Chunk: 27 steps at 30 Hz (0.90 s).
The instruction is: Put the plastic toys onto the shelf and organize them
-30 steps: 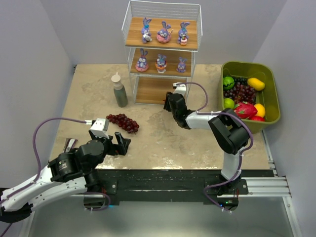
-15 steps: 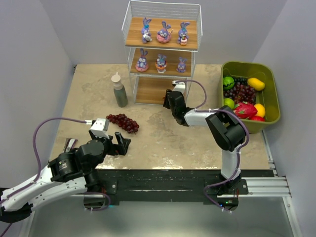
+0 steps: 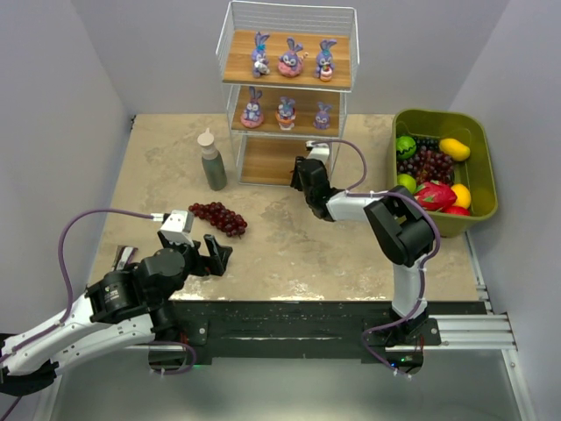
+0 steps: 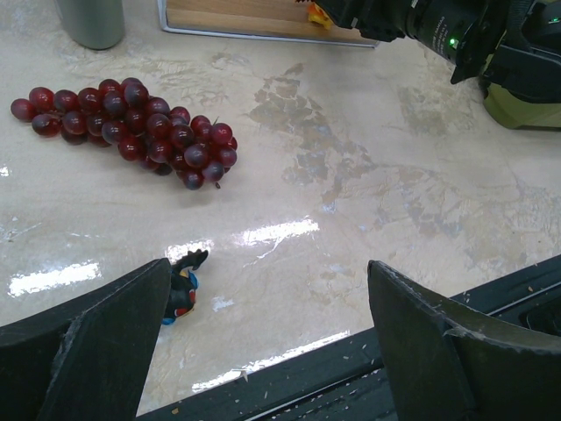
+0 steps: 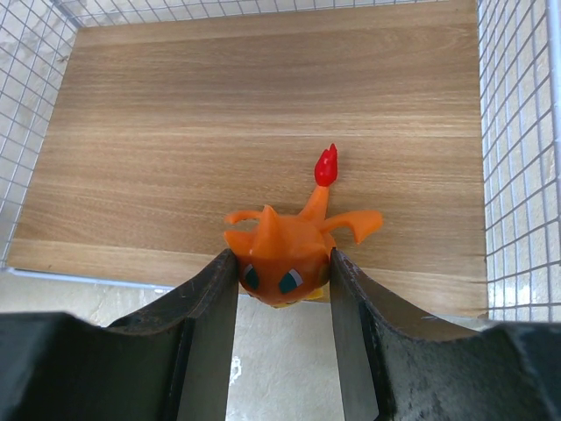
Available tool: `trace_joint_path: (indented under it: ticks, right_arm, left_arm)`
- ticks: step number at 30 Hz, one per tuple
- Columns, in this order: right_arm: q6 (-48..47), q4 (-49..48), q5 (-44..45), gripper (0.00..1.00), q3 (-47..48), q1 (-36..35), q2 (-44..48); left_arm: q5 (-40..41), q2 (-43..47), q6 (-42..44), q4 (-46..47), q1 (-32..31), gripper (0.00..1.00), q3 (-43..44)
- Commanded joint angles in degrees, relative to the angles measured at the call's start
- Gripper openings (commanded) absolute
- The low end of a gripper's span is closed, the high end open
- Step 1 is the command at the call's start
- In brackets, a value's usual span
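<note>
Flanking the shelf point(image 3: 241, 67), bottle point(image 3: 211, 163) and fruit bin point(image 3: 438, 115) stand on the marbled table point(image 3: 280, 250); right gripper point(image 5: 282, 263) clasps orange creature point(image 5: 276, 237), left gripper point(image 4: 267, 274) gapes.

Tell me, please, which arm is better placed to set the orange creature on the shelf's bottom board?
Right. The right gripper is shut on the orange creature at the front edge of the shelf's bottom board. The left gripper hangs open far away, by the black bug.
</note>
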State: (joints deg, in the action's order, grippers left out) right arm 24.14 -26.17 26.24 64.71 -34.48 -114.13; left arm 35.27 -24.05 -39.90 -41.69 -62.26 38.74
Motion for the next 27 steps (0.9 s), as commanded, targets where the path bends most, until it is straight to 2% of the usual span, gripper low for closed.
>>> trace_joint_path:
  ticks: [1, 7, 17, 22, 27]
  right_arm:
    - [-1.11, 0.68, 2.06, 0.27, 2.53, 0.64, -0.04]
    - [-0.85, 1.30, 1.80, 0.35, 2.62, 1.08, -0.13]
    - [-0.94, 0.16, -0.14, 0.59, 1.65, 1.17, 0.39]
    - [-0.59, 0.25, -0.31, 0.66, 1.56, 1.17, 0.48]
    - [-0.41, -1.33, -1.63, 0.68, 0.25, 1.17, 1.89]
  left_arm:
    - [1.82, -0.55, -0.44, 0.82, 0.03, 0.98, 0.90]
    - [1.91, -0.73, -0.44, 0.74, 0.03, 0.98, 0.90]
    - [2.17, -0.64, -0.62, 0.65, 0.03, 0.98, 0.99]
    - [2.18, -0.64, -0.62, 0.65, 0.03, 0.98, 0.99]
    - [2.18, -0.64, -0.62, 0.65, 0.03, 0.98, 0.99]
